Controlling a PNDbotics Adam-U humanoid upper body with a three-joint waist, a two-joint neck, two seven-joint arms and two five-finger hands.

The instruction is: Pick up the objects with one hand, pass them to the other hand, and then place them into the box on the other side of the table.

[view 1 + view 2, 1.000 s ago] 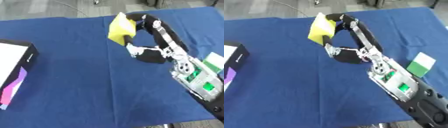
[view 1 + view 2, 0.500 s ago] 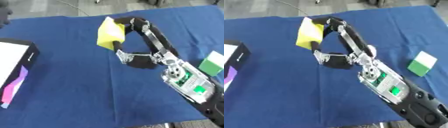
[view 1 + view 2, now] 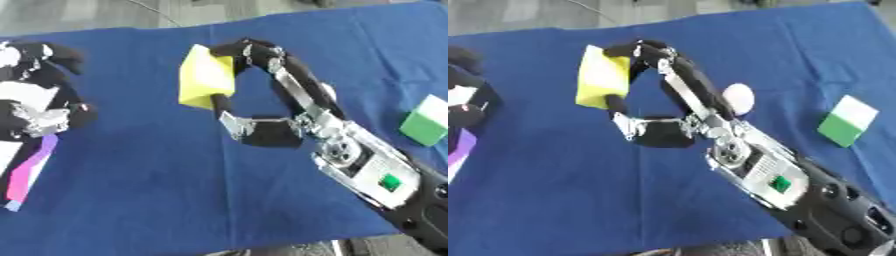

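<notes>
Blue cloth-covered table [image 3: 157, 190] has a green-and-white block [image 3: 427, 121] near its right edge and a small white egg-shaped thing [image 3: 738, 96] just behind the right arm. The right hand [image 3: 254, 95] pinches a yellow rectangular block [image 3: 206, 77] between curled fingers and thumb, above table centre-left, long axis roughly upright, tilted slightly. The left hand [image 3: 39, 95] shows at the left edge over a black box with a white top and a purple-pink print on its side; fingers: cannot tell.

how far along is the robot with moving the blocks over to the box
Done: the right hand has picked up the yellow block and holds it above the blue cloth.
In hand: the left hand shows at the left edge, by the box, but is not touching the block, so no handover yet.
Left: the pass, the drop into the box, and the green block lying at the right.
</notes>
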